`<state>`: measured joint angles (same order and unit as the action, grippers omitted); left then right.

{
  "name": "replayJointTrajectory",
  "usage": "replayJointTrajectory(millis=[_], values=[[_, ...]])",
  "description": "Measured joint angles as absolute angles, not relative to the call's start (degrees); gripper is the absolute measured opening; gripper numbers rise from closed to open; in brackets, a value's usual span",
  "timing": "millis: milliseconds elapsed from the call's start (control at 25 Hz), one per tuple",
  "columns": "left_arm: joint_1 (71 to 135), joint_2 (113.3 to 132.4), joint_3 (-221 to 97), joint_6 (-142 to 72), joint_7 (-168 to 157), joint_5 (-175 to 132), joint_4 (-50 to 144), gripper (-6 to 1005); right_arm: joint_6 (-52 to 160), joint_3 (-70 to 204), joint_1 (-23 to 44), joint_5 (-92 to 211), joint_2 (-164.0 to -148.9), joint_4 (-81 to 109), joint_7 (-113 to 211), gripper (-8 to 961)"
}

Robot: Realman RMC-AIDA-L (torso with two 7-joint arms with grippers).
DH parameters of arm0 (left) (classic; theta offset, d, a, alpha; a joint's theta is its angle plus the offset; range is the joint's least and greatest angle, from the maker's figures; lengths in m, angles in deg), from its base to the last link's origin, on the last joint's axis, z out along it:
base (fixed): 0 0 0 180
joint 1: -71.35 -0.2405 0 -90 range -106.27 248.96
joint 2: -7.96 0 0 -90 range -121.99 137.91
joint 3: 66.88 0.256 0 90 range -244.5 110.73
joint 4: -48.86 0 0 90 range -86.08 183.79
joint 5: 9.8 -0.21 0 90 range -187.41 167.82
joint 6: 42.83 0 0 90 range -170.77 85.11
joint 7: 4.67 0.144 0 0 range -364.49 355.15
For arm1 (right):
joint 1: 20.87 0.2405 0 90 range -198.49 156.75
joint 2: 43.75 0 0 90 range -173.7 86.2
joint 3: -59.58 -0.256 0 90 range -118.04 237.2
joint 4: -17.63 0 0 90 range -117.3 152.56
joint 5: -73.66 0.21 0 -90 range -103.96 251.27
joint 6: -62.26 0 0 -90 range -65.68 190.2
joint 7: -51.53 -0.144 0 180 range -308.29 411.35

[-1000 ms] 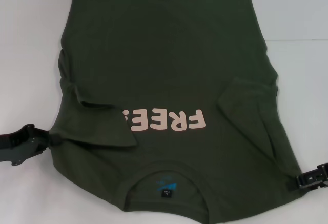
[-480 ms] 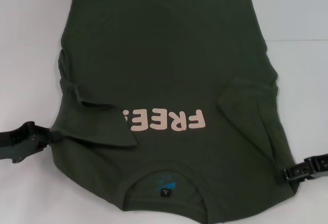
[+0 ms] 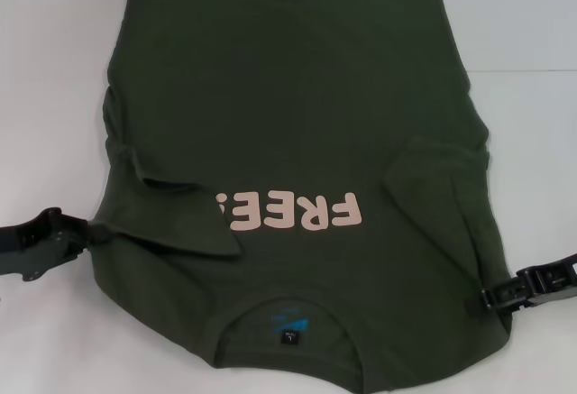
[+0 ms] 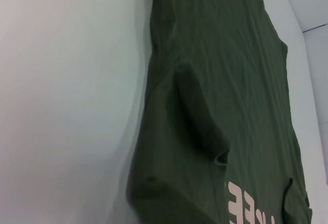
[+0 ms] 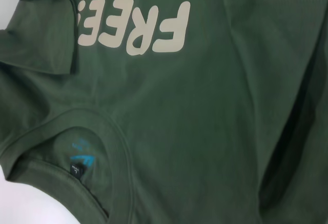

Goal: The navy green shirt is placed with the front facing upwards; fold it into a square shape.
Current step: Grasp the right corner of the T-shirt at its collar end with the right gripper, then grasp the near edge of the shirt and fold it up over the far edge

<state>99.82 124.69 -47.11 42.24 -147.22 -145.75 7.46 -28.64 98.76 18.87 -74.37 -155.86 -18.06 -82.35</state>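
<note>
Plainly the navy green shirt [image 3: 297, 169] lies flat on the white counter [image 3: 523, 24], collar at 6 o'clock, with the left tool [image 3: 77, 234] at 9 and right tool [image 3: 494, 298] at 4 touching its edges, left fingers nearly shut, right finger state untellable

The right gripper [image 3: 491, 299] has been carried inward from the table's right edge: its tip was seen over the cloth at first, and is still laid over the right edge of the shirt [image 3: 297, 114], slightly higher in the head view than before. The left gripper [image 3: 86, 234] has been shifted a little toward the shirt and upward, so that its tip is now met by the folded left sleeve [image 3: 180, 218] at the cloth's edge.
</note>
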Motion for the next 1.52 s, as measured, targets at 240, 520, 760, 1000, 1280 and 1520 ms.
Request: replayJointTrajectory(millis=[240, 520, 760, 1000, 1280, 1520], values=[[99.83, 124.65, -47.1, 42.24, -147.22, -144.65, 7.46, 44, -28.83, 99.37, 19.05, -74.42, -155.85, -18.31, -83.01, 626], [99.94, 124.59, -46.95, 42.32, -147.23, -144.41, 7.46, 45, -28.86, 99.64, 19.26, -74.44, -155.78, -18.58, -82.7, 565], [99.93, 124.59, -47.08, 42.35, -147.15, -144.13, 7.46, 44, -28.82, 100.18, 19.29, -74.44, -155.72, -18.58, -82.7, 296], [99.89, 124.59, -46.72, 42.84, -146.45, -143.19, 7.46, 44, -28.69, 101.17, 19.29, -74.43, -155.74, -18.58, -82.84, 129], [99.38, 124.57, -47.05, 45.09, -143.93, -141.96, 7.38, 44, -29.44, 100.7, 18.78, -74.1, -154.9, -18.66, -82.42, 32], [99.13, 123.92, -46.85, 49.85, -140.78, -142.93, 6.94, 44, -31.75, 100.59, 17.55, -74.09, -152.56, -19.01, -82.35, 4]])
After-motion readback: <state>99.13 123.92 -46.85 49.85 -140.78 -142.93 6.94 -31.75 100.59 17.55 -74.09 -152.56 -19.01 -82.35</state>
